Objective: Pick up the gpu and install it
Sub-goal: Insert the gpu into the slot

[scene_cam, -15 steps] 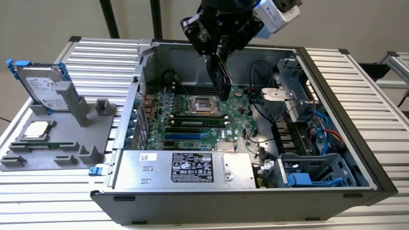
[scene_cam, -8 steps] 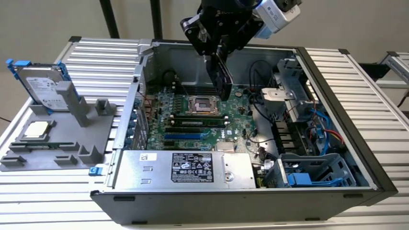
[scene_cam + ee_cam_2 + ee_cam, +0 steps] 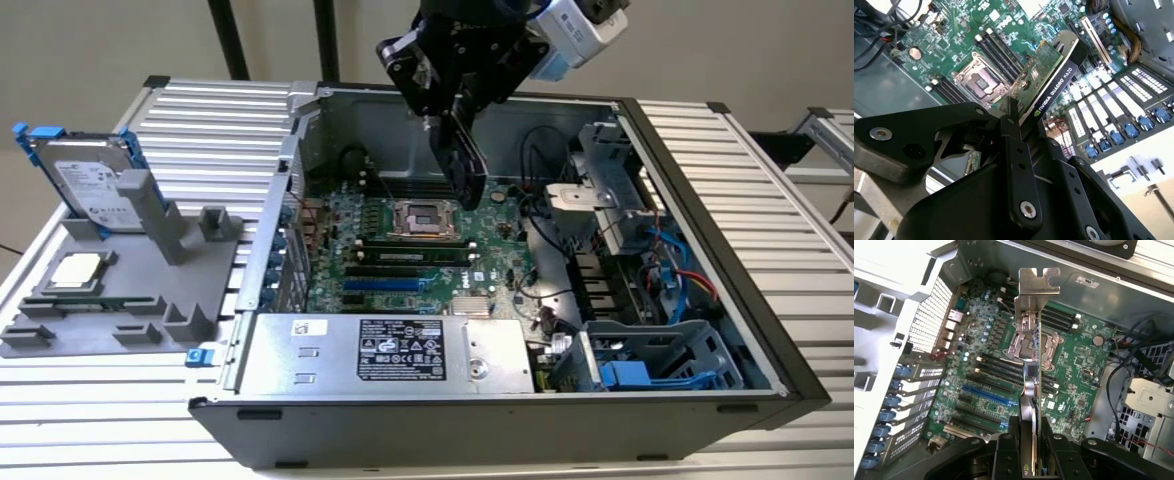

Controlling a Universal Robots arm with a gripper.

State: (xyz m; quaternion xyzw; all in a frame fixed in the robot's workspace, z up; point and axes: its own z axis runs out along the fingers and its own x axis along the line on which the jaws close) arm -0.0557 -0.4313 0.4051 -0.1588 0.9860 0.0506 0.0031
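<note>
Your claw (image 3: 451, 112) grips the gpu (image 3: 466, 168) edge-on, upper middle of the exterior view. You see it hanging over the motherboard (image 3: 514, 240).

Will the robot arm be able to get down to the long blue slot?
Probably yes. The case is open, nothing lies over the blue slot, and the jaws hold the gpu above the board.

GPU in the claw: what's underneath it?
The gpu, held in the claw, hangs over the motherboard, near its socket and slots. The card covers a strip of board, so what's right beneath can't be seen.
</note>
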